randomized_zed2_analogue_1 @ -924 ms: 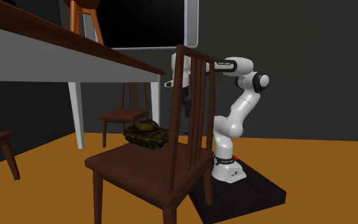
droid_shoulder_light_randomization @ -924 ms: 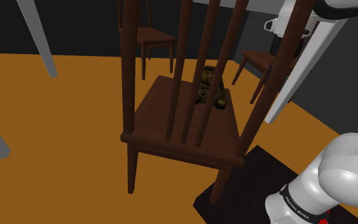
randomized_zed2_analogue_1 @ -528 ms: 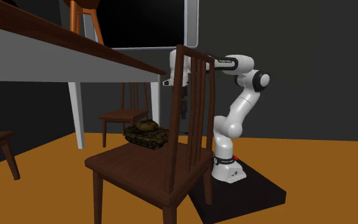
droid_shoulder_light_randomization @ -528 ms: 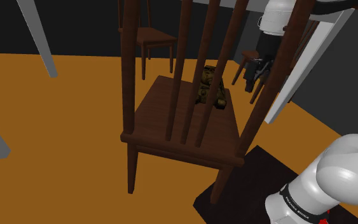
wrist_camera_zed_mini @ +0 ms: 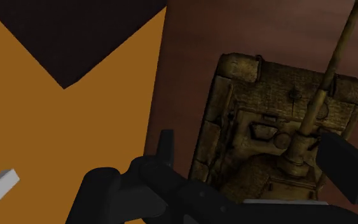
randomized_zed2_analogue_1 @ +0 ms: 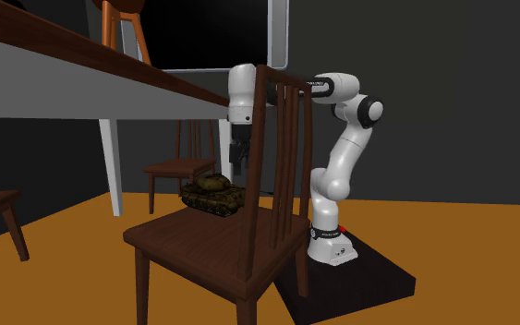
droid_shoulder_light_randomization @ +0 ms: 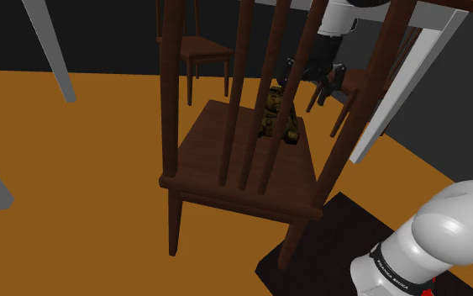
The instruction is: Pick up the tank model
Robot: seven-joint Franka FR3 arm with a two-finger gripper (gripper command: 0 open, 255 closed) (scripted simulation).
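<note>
Overhead, the gripper (randomized_zed2_analogue_1: 239,164) hung just above the tank (randomized_zed2_analogue_1: 211,194), near the end of the model that faced the arm (randomized_zed2_analogue_1: 345,152). The tank sat upright on the seat of a dark chair (randomized_zed2_analogue_1: 202,245), close to the seat's edge on the side away from the chair's back.

From the shoulder camera the tank (droid_shoulder_light_randomization: 269,123) showed between the back's spindles at the far side of the seat (droid_shoulder_light_randomization: 226,151), with the gripper (droid_shoulder_light_randomization: 310,80) above it and a little toward that view's right, partly hidden by a spindle.

Looking along the hand, the fingers (wrist_camera_zed_mini: 339,159) stood well apart. The tank (wrist_camera_zed_mini: 279,121) lay below and between them, its turret and long barrel nearer the one finger and one flank of the hull just beside the other. Neither finger clasped it, and I could not tell if either touched it. The hull lay on the brown seat (wrist_camera_zed_mini: 247,25), one side near the seat's edge, with orange floor (wrist_camera_zed_mini: 63,146) beyond it.
</note>
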